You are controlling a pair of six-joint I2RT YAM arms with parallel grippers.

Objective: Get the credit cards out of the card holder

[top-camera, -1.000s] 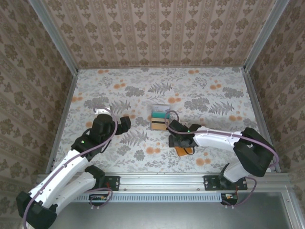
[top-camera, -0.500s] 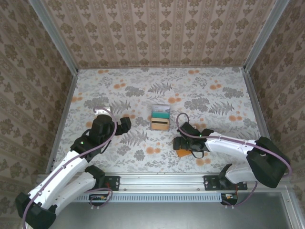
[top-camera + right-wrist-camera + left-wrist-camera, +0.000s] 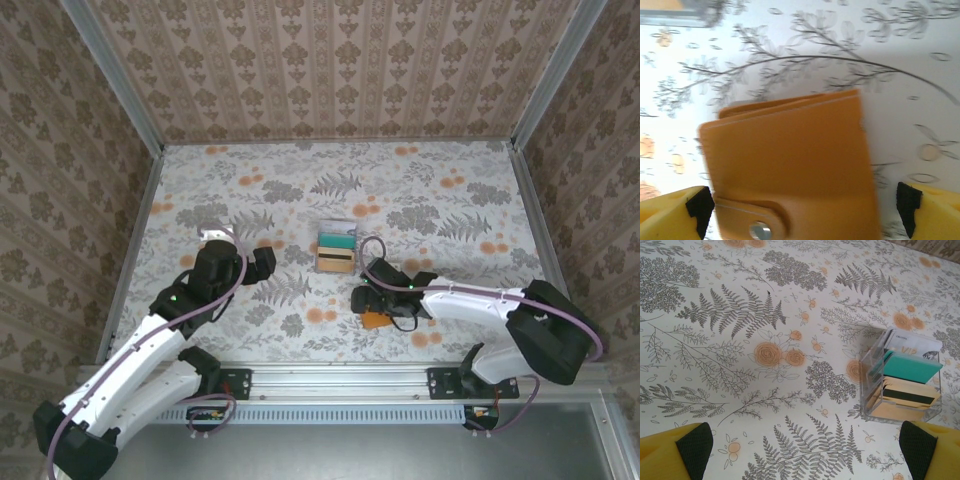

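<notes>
**Closed wallet between wide right fingers, cards in a clear stand**

A table under a pale cloth printed with grey ferns and orange flowers fills the floor of a booth. The booth is walled with brown patterned wallpaper, and a metal rail runs along the bottom of the top view.

Near the middle of that view is a clear plastic stand holding the credit cards in steps. In the left wrist view the stand sits at the right of the frame. The pale card is at the top, the teal card below it, and the orange-tan card with its dark stripe lowest.

The card holder lies on the cloth just below and right of the stand in the top view, partly under the right gripper. In the right wrist view it is folded shut, with a snap tab at its lower edge, and the picture is blurred. The yellow fingers with dark pads stand in the two lower corners of the frame. They are spread wide with the wallet between them and grip nothing. The blur hides whether the pad at lower left touches the wallet's edge.

The left gripper hangs left of the stand and apart from it. Its fingers sit in the bottom corners of the left wrist view, spread wide, with only bare cloth between them.
</notes>
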